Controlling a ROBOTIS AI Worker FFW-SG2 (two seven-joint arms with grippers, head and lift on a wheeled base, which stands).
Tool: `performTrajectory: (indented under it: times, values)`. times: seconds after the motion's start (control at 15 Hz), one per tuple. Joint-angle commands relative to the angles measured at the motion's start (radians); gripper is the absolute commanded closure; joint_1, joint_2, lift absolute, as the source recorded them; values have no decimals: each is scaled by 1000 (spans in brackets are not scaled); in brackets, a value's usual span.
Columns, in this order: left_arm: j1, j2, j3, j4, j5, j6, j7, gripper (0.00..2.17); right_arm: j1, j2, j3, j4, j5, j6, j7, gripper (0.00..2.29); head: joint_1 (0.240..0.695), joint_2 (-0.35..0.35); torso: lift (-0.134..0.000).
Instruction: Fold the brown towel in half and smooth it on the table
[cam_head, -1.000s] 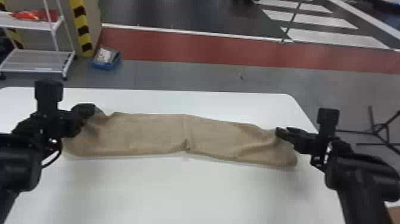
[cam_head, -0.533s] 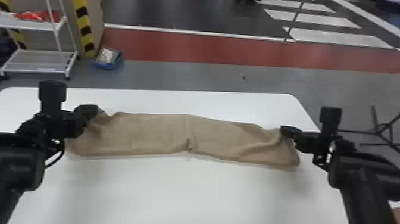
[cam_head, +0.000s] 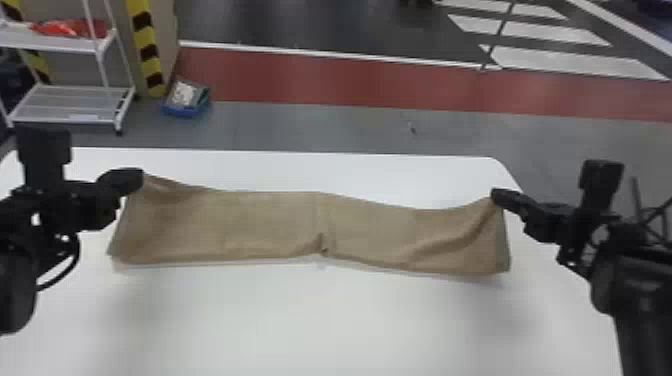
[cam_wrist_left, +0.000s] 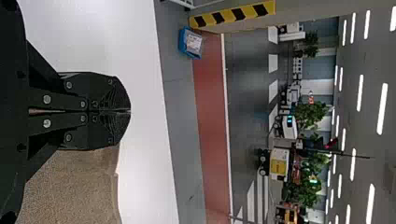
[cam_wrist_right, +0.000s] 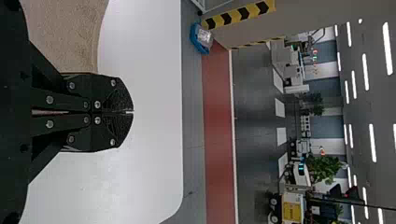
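Observation:
The brown towel (cam_head: 270, 220) lies as a long strip across the white table, with a small pucker midway along its near edge. Both of its far corners are raised. My left gripper (cam_head: 141, 179) is shut on the far left corner, and my right gripper (cam_head: 495, 195) is shut on the far right one. In the left wrist view the left gripper (cam_wrist_left: 129, 111) has its fingers together, with towel (cam_wrist_left: 74, 186) beside them. The right wrist view has the right gripper (cam_wrist_right: 131, 112) closed likewise, beside the towel (cam_wrist_right: 70, 32).
Bare white table (cam_head: 300, 320) lies in front of the towel, and a narrower strip lies behind it. Beyond the table's far edge, on the floor, are a white shelf rack (cam_head: 70, 105) and a blue bin (cam_head: 186, 102). A thin-legged stand is at the right.
Both grippers have risen and moved slightly outward, the right one more clearly. The towel's far corners have come up with them and its ends look more stretched.

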Motion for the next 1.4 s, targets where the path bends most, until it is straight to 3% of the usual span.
performTrajectory:
  times: [0.0, 0.13, 0.47, 0.67, 1.0, 1.13, 1.33]
  values:
    - [74, 0, 69, -132, 11, 52, -7, 1393, 27, 0, -16, -91, -37, 31, 14, 1480, 695, -181, -120]
    - [116, 0, 118, -210, 14, 77, -15, 1393, 35, 0, -33, -127, -51, 53, 16, 1480, 695, -166, -120]
    - [174, 2, 246, -370, 105, 166, -48, 1393, -13, -22, -81, -132, -57, 47, 29, 1480, 681, -133, -120]
    - [225, 0, 246, -445, 116, 187, -54, 1393, 10, -25, -82, -130, -59, 41, 69, 1480, 660, -139, -120]
    - [165, -3, 106, -317, 48, 147, -39, 1389, 84, 8, -47, -114, -33, -58, 71, 1480, 684, -155, -120]
    - [128, -6, 63, -225, 13, 80, -13, 1393, 89, 9, -41, -72, -17, -104, 63, 1480, 695, -165, -120]
    - [59, -3, 54, -94, 11, 21, -5, 1393, 62, 0, -44, -6, 4, -137, 57, 1480, 695, -176, -120]
